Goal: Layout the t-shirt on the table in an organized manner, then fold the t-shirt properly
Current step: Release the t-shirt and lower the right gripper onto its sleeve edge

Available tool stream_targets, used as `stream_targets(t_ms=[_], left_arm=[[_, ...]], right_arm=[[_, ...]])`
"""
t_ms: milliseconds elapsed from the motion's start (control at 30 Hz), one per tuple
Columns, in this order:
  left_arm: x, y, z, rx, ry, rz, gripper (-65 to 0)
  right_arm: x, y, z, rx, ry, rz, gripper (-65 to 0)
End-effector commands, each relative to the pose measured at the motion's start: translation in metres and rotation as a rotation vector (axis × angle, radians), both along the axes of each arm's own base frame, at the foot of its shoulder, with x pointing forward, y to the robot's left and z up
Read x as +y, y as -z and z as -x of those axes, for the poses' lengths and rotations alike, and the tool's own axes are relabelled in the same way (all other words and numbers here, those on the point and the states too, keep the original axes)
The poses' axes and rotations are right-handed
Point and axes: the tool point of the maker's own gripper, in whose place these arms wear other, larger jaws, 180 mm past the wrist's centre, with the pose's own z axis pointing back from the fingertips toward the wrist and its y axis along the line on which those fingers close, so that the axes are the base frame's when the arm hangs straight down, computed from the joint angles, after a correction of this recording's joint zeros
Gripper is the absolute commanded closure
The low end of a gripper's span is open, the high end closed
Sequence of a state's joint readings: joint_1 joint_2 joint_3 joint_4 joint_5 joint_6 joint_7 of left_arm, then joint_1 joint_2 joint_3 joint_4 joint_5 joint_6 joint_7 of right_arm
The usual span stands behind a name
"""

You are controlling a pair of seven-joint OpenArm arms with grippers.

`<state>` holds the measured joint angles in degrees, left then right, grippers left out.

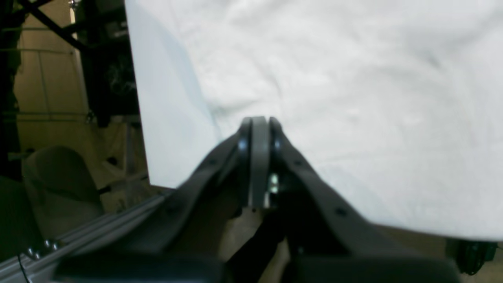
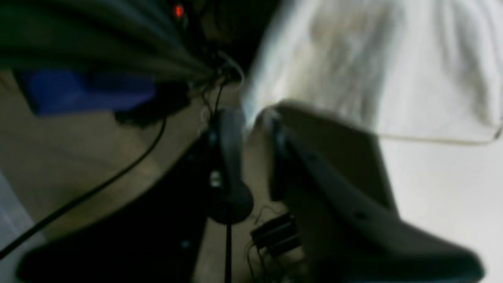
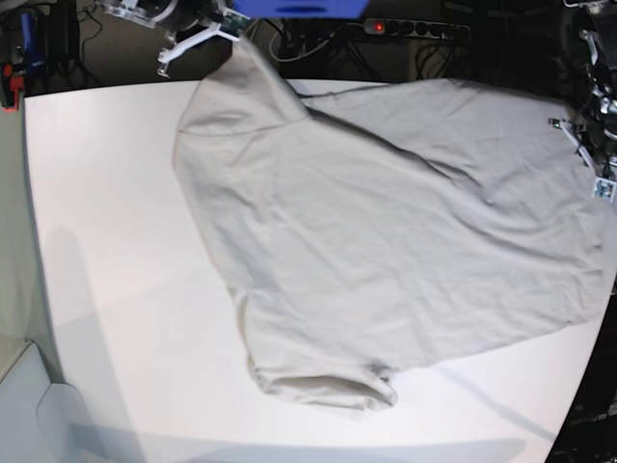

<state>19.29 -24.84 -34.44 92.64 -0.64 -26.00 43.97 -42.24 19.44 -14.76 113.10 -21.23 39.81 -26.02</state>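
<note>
Right end effector (image 2: 251, 118) at t-shirt (image 3: 386, 241) far corner; table (image 3: 116, 241) beneath

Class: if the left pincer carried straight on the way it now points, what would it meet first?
Probably the t-shirt: the shut left pincer points right at the cloth spread ahead, though depth is unclear and it may already be touching it.

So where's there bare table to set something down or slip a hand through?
The table is bare along the base view's left side, beside the t-shirt, and in a strip along the near edge below the collar. The far and right sides are crowded: cloth reaches the edge by both grippers.
</note>
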Motion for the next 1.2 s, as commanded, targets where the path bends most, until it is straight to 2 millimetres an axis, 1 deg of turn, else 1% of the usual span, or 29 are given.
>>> stream_targets(t_ms=[0,67,100,167,200,267,333,433,500,533,633,733,800,867,933,1000,1033,1100,1167], left_arm=[[0.007,-0.016,-0.012,-0.042,0.006,-0.03,-0.1],[0.007,-0.019,-0.016,-0.051,0.003,-0.031,-0.1],[0.007,-0.02,-0.017,-0.056,0.005,-0.032,-0.1],[0.003,-0.025,-0.021,-0.073,0.015,-0.035,-0.1],[-0.001,-0.025,-0.021,-0.078,0.015,-0.028,-0.1],[-0.008,-0.028,-0.026,-0.102,0.017,-0.016,-0.1],[-0.012,-0.025,-0.025,-0.103,0.013,-0.003,-0.1],[-0.022,-0.015,-0.024,-0.086,0.026,0.021,-0.1],[-0.03,-0.007,-0.023,-0.066,0.045,0.031,-0.1],[-0.033,-0.003,-0.018,-0.049,0.052,0.034,-0.1],[-0.042,0.008,-0.01,-0.013,0.076,0.046,-0.1],[-0.052,0.018,-0.002,0.026,0.103,0.055,-0.1],[-0.055,0.028,0.006,0.058,0.106,0.064,-0.1],[-0.055,0.034,0.011,0.076,0.099,0.074,-0.1],[-0.058,0.038,0.017,0.082,0.088,0.087,-0.1],[-0.063,0.036,0.016,0.07,0.092,0.093,-0.1],[-0.065,0.036,0.02,0.076,0.095,0.092,-0.1],[-0.067,0.031,0.022,0.07,0.107,0.085,-0.1],[-0.069,0.03,0.022,0.065,0.112,0.085,-0.1]], right_arm=[[0.006,-0.006,0.003,-0.002,-0.017,-0.027,-18.1],[0.002,-0.004,0.01,0.015,-0.045,-0.008,-22.7],[0.001,-0.003,0.015,0.025,-0.055,-0.002,-23.2],[-0.004,-0.003,0.014,0.024,-0.05,0.009,-22.7],[-0.011,-0.003,0.01,0.014,-0.042,0.024,-22.3],[-0.034,-0.004,-0.005,-0.017,0.002,0.07,-21.5],[-0.06,-0.006,-0.021,-0.052,0.055,0.122,-21.0],[-0.085,-0.016,-0.058,-0.142,0.113,0.168,-20.7],[-0.1,-0.027,-0.092,-0.225,0.153,0.195,-20.7],[-0.103,-0.034,-0.109,-0.269,0.175,0.197,-20.7],[-0.102,-0.059,-0.16,-0.4,0.262,0.157,-20.6],[-0.092,-0.085,-0.204,-0.513,0.307,0.103,-19.7],[-0.08,-0.096,-0.228,-0.561,0.348,0.047,-16.3],[-0.071,-0.107,-0.26,-0.602,0.396,-0.011,-12.4],[-0.07,-0.097,-0.288,-0.575,0.433,-0.033,-11.0],[-0.082,-0.075,-0.307,-0.497,0.471,0.004,-11.9],[-0.087,-0.066,-0.316,-0.461,0.488,0.021,-12.5],[-0.093,-0.054,-0.325,-0.408,0.508,0.041,-14.0],[-0.095,-0.051,-0.33,-0.391,0.515,0.047,-17.0]])
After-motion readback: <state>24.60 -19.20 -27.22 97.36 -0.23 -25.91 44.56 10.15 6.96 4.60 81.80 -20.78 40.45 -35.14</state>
